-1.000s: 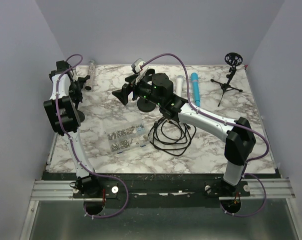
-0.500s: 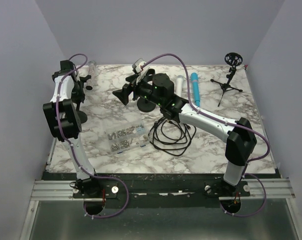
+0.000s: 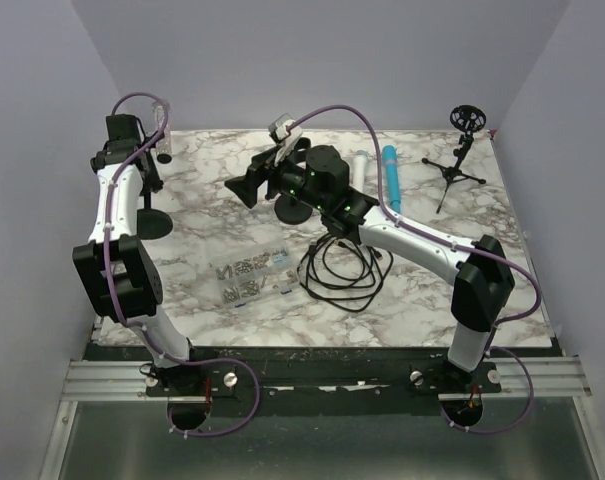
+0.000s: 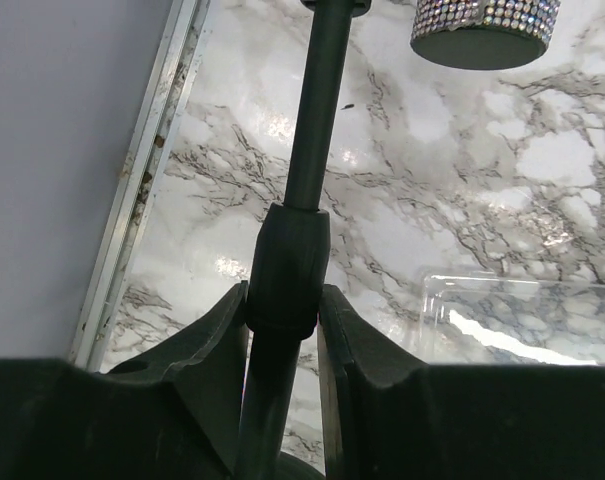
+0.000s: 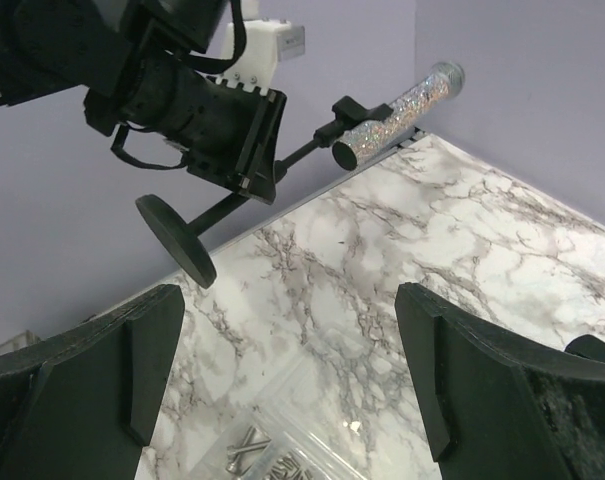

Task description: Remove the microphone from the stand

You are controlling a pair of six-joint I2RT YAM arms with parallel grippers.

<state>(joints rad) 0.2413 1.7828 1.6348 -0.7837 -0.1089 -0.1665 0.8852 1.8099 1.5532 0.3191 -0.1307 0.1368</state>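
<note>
Black stand (image 5: 174, 238), round base & thin pole, tilted. L gripper (image 4: 282, 295) is clamped on the pole's collar, with the base behind it, seemingly off the table (image 5: 382, 300). R gripper (image 5: 290, 300) is wide open, holding nothing, well apart from the stand. Microphone (image 5: 397, 110): rhinestone-covered silver cylinder in the clip (image 5: 344, 108) beyond the L fingertips. Its long axis runs approx. along the pole, pointing away from L gripper, flat end facing back. Vs 1 s ago: L arm raised, microphone closer to R gripper.
</note>
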